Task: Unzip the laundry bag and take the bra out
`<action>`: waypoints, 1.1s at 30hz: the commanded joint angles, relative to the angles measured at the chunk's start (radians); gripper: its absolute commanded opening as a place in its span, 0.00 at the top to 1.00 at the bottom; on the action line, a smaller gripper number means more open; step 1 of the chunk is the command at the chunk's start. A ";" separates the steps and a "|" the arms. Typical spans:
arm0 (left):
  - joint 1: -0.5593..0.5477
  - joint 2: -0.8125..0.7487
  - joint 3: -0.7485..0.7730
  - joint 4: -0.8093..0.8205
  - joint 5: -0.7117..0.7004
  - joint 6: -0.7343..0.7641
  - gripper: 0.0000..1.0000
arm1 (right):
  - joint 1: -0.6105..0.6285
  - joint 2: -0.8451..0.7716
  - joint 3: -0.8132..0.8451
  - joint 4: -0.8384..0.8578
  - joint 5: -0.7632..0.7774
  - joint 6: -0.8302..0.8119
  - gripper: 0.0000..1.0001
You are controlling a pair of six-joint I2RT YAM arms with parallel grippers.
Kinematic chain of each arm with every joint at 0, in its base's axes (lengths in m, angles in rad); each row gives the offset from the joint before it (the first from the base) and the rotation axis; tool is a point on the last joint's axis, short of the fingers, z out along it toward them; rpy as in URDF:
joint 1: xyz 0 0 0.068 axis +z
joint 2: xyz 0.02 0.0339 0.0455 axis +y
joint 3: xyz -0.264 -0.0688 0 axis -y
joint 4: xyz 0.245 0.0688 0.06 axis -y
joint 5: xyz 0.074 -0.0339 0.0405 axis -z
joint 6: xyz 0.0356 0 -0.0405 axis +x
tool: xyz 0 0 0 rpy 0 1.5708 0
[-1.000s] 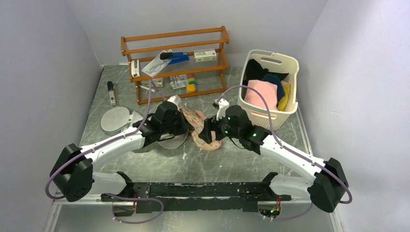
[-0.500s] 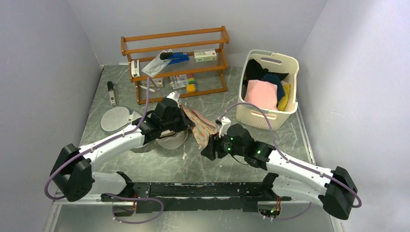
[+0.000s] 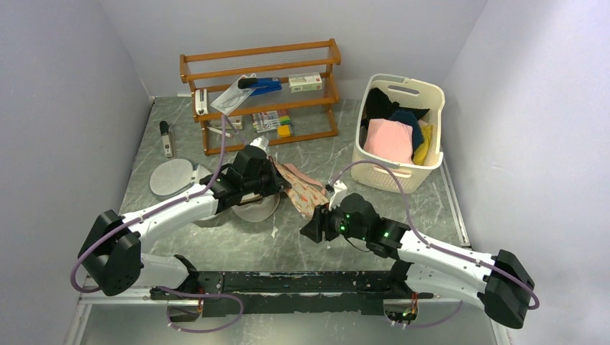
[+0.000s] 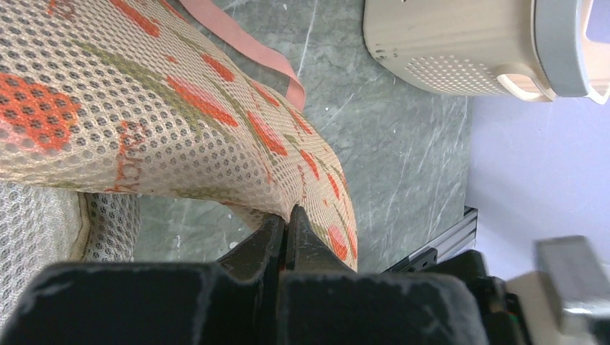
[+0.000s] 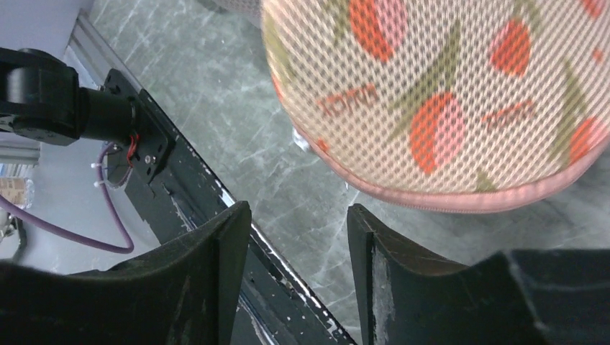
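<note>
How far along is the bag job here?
Done: the left gripper is shut on the mesh of the laundry bag. In hand: the right gripper hangs open near the bag's pink-trimmed edge, holding nothing. Left: no opened zipper or bra shows, so unzipping and removal both look undone.

I count two arms [image 3: 180, 208], one printed bag [image 3: 306, 188], one basket [image 3: 388, 175], one rack [image 3: 259, 54] and two round mesh bags [image 3: 171, 176], all on one surface [image 3: 288, 248].

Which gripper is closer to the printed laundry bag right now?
Left. The left gripper is shut on the mesh of the laundry bag; the right gripper is open, just short of its pink-trimmed edge, not touching.
</note>
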 commanded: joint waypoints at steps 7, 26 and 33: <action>0.009 -0.017 0.026 0.067 0.004 -0.021 0.93 | 0.003 0.042 -0.173 0.388 0.042 0.125 0.54; 0.009 -0.022 -0.040 0.122 0.055 -0.047 0.93 | 0.003 0.063 -0.179 0.535 0.200 0.118 0.57; 0.008 -0.023 -0.050 0.133 0.063 -0.045 0.93 | 0.003 0.085 -0.154 0.507 0.223 0.137 0.71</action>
